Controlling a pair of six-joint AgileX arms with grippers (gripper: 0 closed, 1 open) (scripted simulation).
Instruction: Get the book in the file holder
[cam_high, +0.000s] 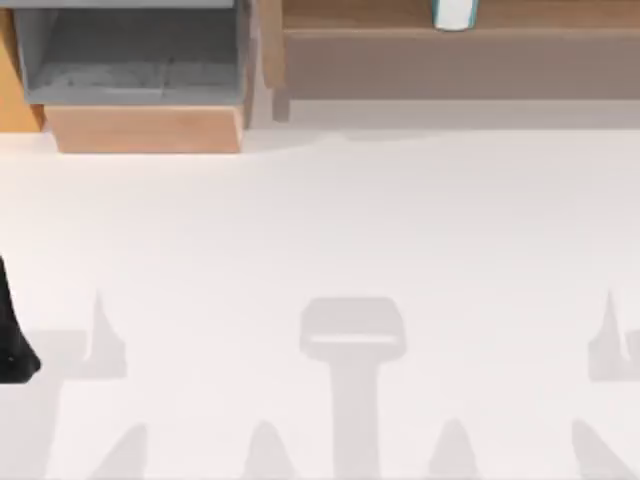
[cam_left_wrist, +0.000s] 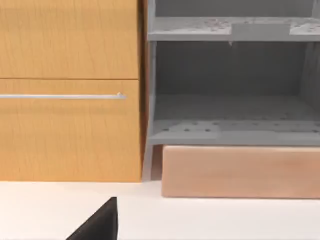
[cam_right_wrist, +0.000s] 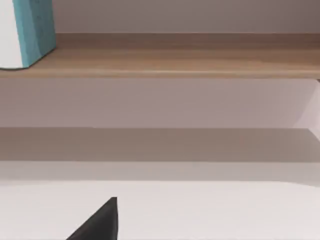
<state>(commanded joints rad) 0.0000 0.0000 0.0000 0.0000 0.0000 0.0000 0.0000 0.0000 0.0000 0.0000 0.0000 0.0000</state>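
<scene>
The book (cam_high: 453, 14) stands upright on the long brown shelf unit (cam_high: 460, 45) at the back right, teal cover and white pages showing. In the right wrist view the book (cam_right_wrist: 33, 32) rests on the shelf board, well ahead of a black part of my right gripper (cam_right_wrist: 100, 225). The grey file holder (cam_high: 130, 60), with its tan wooden front (cam_high: 146, 128), sits at the back left with nothing in it. A black part of my left gripper (cam_left_wrist: 100, 225) faces the file holder (cam_left_wrist: 230, 105) from a distance. My left arm (cam_high: 14, 345) is at the table's left edge.
An orange wooden cabinet (cam_left_wrist: 70, 90) with a thin metal handle (cam_left_wrist: 62, 96) stands against the holder's left side. The white table (cam_high: 330, 230) stretches open between the arms and the back row. A shadow lies under the book's board.
</scene>
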